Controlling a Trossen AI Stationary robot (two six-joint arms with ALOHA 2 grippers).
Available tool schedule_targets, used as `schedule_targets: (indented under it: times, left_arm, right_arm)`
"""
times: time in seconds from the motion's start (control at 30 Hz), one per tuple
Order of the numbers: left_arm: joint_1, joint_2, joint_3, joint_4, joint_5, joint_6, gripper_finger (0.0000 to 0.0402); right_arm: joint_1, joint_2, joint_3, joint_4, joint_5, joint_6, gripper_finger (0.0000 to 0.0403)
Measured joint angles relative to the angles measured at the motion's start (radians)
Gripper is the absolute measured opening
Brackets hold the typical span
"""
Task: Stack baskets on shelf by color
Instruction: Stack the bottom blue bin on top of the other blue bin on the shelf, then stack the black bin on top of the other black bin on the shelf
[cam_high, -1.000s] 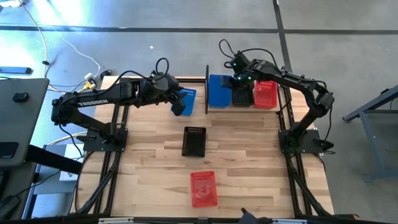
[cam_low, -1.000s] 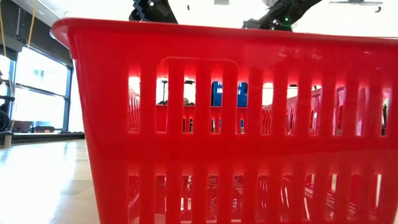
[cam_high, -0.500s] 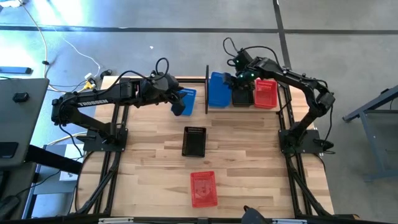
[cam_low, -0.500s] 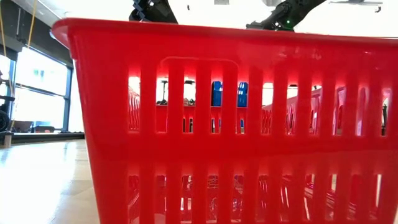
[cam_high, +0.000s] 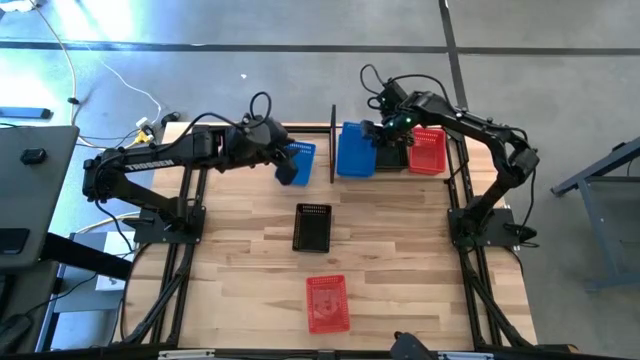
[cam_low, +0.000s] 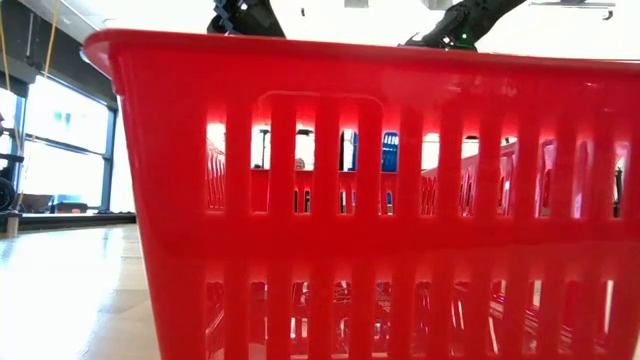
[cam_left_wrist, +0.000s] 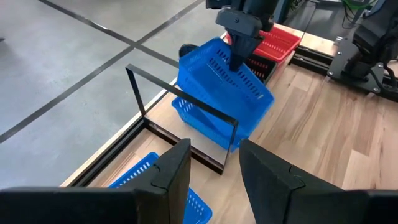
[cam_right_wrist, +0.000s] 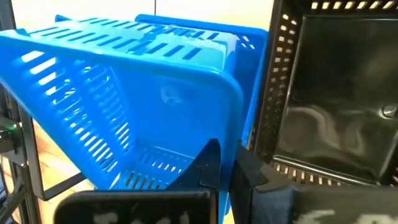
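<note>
On the shelf (cam_high: 332, 143) at the table's far edge stand blue baskets, a black basket (cam_high: 390, 153) and a red basket (cam_high: 427, 150). My right gripper (cam_high: 378, 133) is shut on the upper blue basket (cam_left_wrist: 221, 81), which sits tilted over a lower blue basket (cam_left_wrist: 199, 121). My left gripper (cam_left_wrist: 214, 168) is open and hovers over another blue basket (cam_high: 300, 158) that rests on the table just left of the shelf's end post. A black basket (cam_high: 312, 227) and a red basket (cam_high: 327, 302) lie on the table nearer me. My right gripper holds the upper blue basket by the rim of the side wall (cam_right_wrist: 217, 134) that faces the black basket. One finger is inside, one outside, coming from above and pointing down. The basket is tilted: the held side is raised, and the opposite side sits in the lower blue basket.
The shelf's thin black frame (cam_left_wrist: 186, 102) stands between the two arms. In the low view the red basket (cam_low: 380, 200) fills the picture and hides most of the table. Bare wood lies left and right of the two baskets on the table.
My right gripper has shifted slightly, and the upper blue basket has tipped. Its side next to the black basket has stayed up, while the other side has stayed low on the basket beneath.
</note>
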Motion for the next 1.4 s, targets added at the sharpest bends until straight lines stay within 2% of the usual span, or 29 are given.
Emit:
schedule_targets:
  times: [0.17,0.53,0.93,1.17,1.4]
  left_arm:
    - [0.018,0.000,0.000,0.000,0.000,0.000,0.0129]
    - [0.041,0.000,0.000,0.000,0.002,0.000,0.0129]
    - [0.072,0.000,0.000,-0.001,0.011,-0.003,0.0129]
    - [0.072,0.000,0.000,-0.030,0.088,-0.003,0.0129]
    - [0.072,0.000,0.000,-0.080,0.093,-0.021,0.0129]
  right_arm:
    - [0.001,0.000,0.000,0.007,-0.002,-0.019,0.0007]
    - [0.000,0.000,0.000,-0.010,-0.010,-0.043,0.0075]
    - [0.010,-0.054,0.000,-0.009,-0.001,-0.168,0.0078]
    - [0.109,-0.127,0.001,-0.080,-0.001,-0.260,0.0078]
    - [0.246,-0.123,-0.022,-0.107,0.012,-0.269,0.0078]
